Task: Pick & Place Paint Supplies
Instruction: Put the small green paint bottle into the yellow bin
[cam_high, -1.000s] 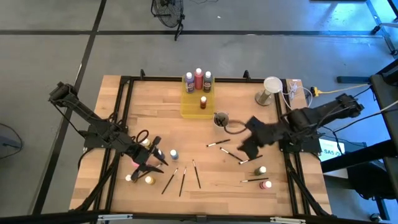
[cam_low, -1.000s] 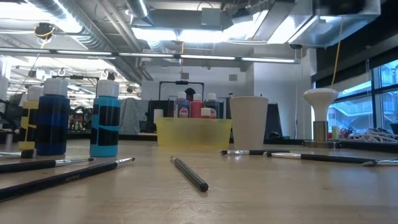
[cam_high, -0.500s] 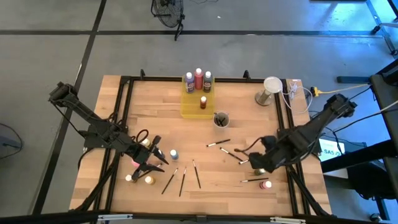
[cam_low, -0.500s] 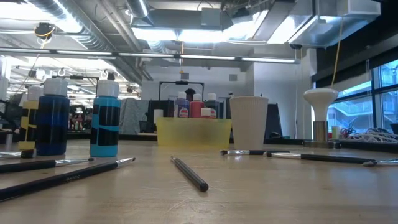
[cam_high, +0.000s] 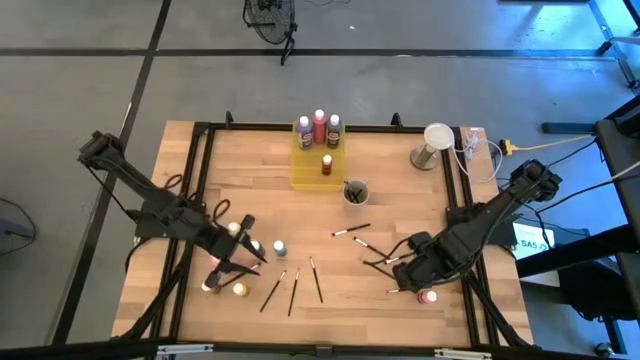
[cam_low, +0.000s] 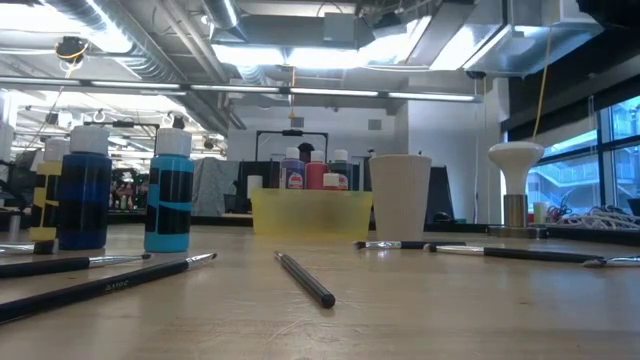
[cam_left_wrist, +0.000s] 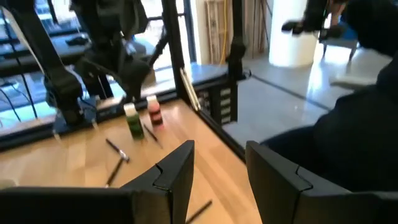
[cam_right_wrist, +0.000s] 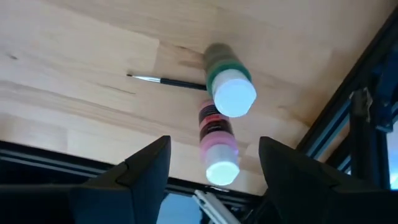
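While right jaws (cam_right_wrist: 211, 171) gape, pink bottle (cam_right_wrist: 219, 146) seemingly sits between.

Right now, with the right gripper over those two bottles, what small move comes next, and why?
Probably lower the right gripper onto the green bottle. Its jaws are open with nothing between them, and that bottle stands upright just ahead of the pink one, both near the table's right edge. The left gripper waits over its own bottles.

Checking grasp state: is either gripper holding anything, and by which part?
Nothing held. Left gripper and right gripper both show open, empty fingers; right hangs above the green bottle.
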